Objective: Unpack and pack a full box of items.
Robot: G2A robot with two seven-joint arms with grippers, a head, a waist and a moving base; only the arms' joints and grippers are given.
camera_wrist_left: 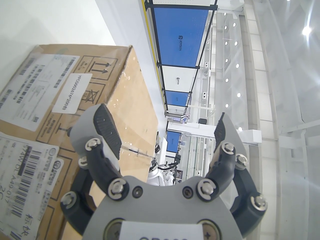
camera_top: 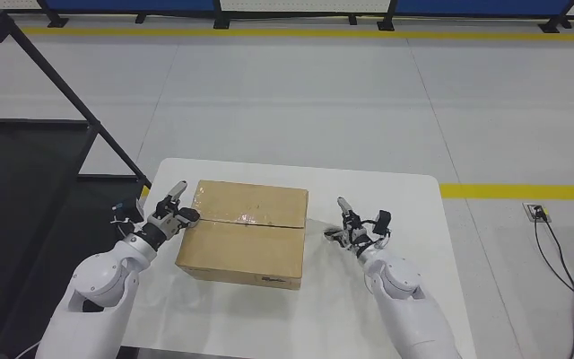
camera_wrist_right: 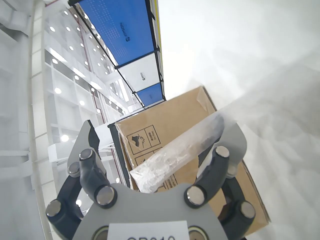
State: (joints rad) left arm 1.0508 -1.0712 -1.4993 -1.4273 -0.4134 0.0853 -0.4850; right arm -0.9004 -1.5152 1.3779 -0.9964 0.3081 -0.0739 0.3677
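A closed brown cardboard box [camera_top: 244, 232] sits mid-table, with a taped seam running across its top. My left gripper [camera_top: 177, 202] is at the box's left end near the top edge, open with nothing between its fingers. The left wrist view shows that gripper [camera_wrist_left: 162, 123] beside the labelled end of the box [camera_wrist_left: 135, 101]. My right gripper [camera_top: 352, 220] is just off the box's right end, also open. In the right wrist view a crumpled strip of clear film [camera_wrist_right: 175, 156] clings to one finger of that gripper [camera_wrist_right: 160, 131], in front of the box [camera_wrist_right: 175, 111].
The white table [camera_top: 386, 193] has bare surface behind the box and to its right. A black frame [camera_top: 54, 170] with a slanted pole stands off the table's left side. Yellow lines mark the floor beyond.
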